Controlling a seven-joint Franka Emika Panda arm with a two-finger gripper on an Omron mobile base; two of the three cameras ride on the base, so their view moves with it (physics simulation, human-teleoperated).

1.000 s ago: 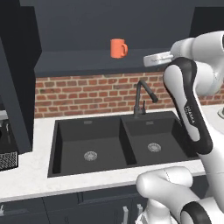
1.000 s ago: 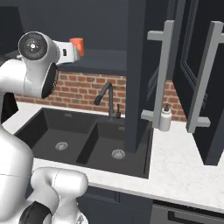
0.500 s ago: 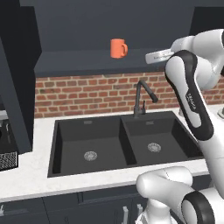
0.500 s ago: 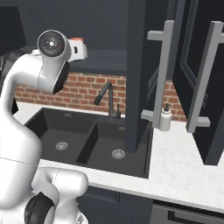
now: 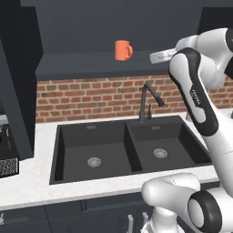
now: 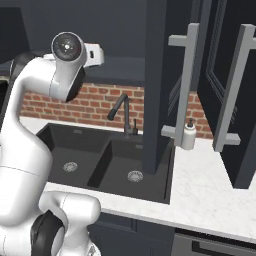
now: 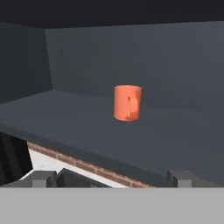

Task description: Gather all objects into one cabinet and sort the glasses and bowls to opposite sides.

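The hand (image 7: 111,177) was raised to the level of the dark shelf (image 7: 144,140) inside the open cabinet, with its two finger tips (image 7: 43,178) spread wide apart at the bottom of the hand view and nothing between them; it was released and empty. Straight ahead of it, toward 12 o'clock in the hand view, the orange mug (image 7: 127,103) stood upright on the shelf, well apart from the finger tips, its handle turned toward the camera and slightly to the right.

In the left base view the orange mug (image 5: 122,50) sat on the same dark shelf (image 5: 91,63) above the brick wall (image 5: 91,98), at about 9 o'clock from the white arm's raised wrist (image 5: 164,55), with a clear gap between them. Below lay the black double sink (image 5: 127,148) with its dark tap (image 5: 148,102), set in the white table (image 5: 32,182).

In the right base view a dark cabinet door (image 6: 162,85) with a long pale bar handle (image 6: 184,85) stood open, and a white soap bottle (image 6: 188,136) rested on the table (image 6: 210,195) just behind it.
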